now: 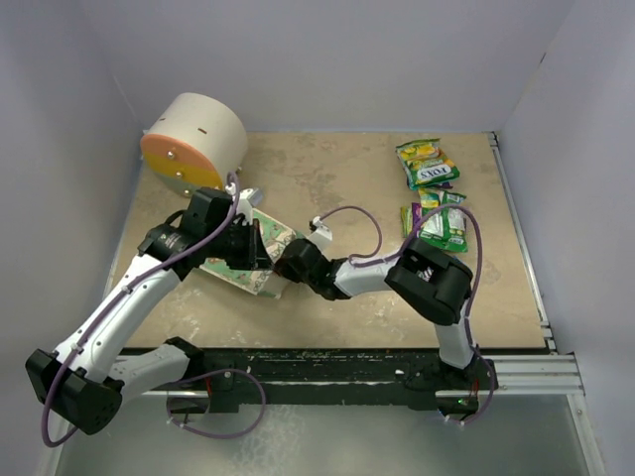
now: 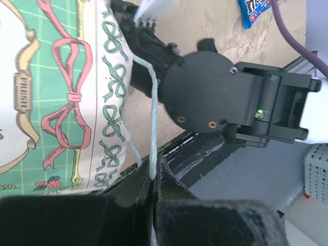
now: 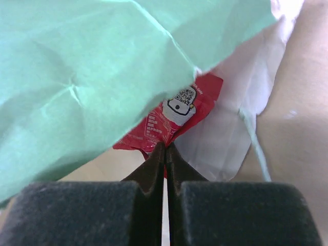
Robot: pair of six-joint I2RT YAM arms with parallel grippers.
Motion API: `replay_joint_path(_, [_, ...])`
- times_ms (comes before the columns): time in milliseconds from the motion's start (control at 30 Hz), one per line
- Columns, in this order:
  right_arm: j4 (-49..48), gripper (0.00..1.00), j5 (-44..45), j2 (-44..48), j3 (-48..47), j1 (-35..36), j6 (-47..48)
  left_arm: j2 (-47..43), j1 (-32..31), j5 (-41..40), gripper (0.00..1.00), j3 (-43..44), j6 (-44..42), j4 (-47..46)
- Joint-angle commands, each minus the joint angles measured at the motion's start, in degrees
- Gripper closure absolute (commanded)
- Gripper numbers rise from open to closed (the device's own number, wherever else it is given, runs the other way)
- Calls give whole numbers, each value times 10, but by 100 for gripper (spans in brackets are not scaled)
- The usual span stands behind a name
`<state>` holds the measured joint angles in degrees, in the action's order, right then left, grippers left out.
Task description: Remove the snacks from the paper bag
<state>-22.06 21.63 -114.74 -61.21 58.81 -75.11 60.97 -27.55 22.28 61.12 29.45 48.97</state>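
The green paper bag lies on its side left of centre, its cream printed panel facing up. My left gripper is shut on the bag's thin string handle at the bag's mouth. My right gripper is at the mouth and is shut on a small red-pink snack packet, which sticks out from under the bag's green wall over its pale inside. A green-yellow FOX'S packet and green-white packets lie at the far right.
A big cream cylinder with an orange face stands at the back left, just behind the left arm. A blue packet lies beyond the right arm's wrist. Grey walls enclose the table; a metal rail runs along the near edge.
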Motion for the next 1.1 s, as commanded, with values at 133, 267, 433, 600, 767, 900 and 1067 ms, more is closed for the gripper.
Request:
replay_joint_path(133, [-36, 100, -22, 121, 97, 3, 175, 14, -1, -8, 100, 32, 5, -26])
replay_joint_path(267, [-6, 100, -47, 192, 124, 3, 247, 28, 0, -9, 100, 51, 5, -29])
replay_joint_path(433, [115, 100, -103, 257, 140, 3, 299, 56, 4, 0, 100, 81, 3, -31])
replay_joint_path(600, [199, 100, -164, 319, 181, 3, 351, 78, 8, 12, 100, 105, 2, -45])
replay_joint_path(767, [338, 100, -180, 403, 163, 3, 367, 103, 14, 15, 100, 116, 8, -45])
replay_joint_path(900, [521, 100, -73, 474, 119, 1, 301, 109, 21, 19, 100, 120, 7, -46])
replay_joint_path(1067, [696, 100, 68, 486, 65, -73, 181, 108, 28, 20, 100, 128, 6, -41])
